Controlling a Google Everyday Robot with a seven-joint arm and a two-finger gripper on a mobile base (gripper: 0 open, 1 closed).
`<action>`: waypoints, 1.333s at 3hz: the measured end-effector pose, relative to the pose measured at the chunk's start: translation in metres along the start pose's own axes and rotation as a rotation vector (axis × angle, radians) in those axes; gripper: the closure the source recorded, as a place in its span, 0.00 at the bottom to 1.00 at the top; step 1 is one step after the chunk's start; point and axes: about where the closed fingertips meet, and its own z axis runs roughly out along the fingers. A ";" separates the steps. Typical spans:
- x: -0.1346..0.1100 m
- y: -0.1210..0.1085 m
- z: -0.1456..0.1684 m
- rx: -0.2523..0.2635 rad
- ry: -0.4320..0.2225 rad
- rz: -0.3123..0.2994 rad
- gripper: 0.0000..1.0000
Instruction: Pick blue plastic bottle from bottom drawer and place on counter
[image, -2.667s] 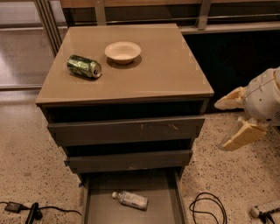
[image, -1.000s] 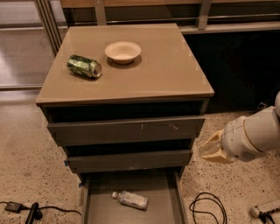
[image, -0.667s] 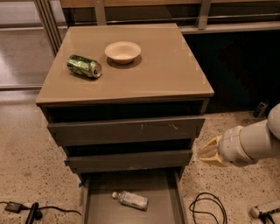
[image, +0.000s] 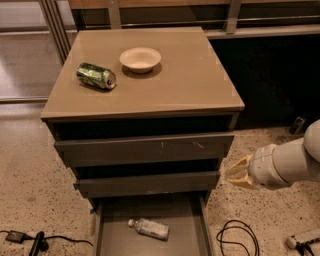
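The blue plastic bottle (image: 149, 228) lies on its side on the grey floor of the open bottom drawer (image: 185, 235), cap to the left. The counter (image: 195, 85) is the tan top of the cabinet. My gripper (image: 238, 172) is at the right of the cabinet, level with the middle drawer, its tan fingertips pointing left toward the cabinet's right edge. It is above and to the right of the bottle and holds nothing.
A green metal can (image: 96, 76) lies on its side on the counter's left part. A beige bowl (image: 140, 59) stands at the back middle. Two drawers with scuffed fronts (image: 145, 148) sit above the open one. A black cable (image: 238, 239) loops on the floor at right.
My arm has come down and leftward from the cabinet's upper right toward the drawers, and the gripper's fingers have drawn together. The bottle, can and bowl have not moved.
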 end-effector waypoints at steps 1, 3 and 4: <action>0.001 -0.001 0.019 -0.004 0.025 -0.003 0.40; 0.038 -0.004 0.091 -0.058 0.019 0.062 0.00; 0.059 0.006 0.127 -0.109 0.024 0.100 0.00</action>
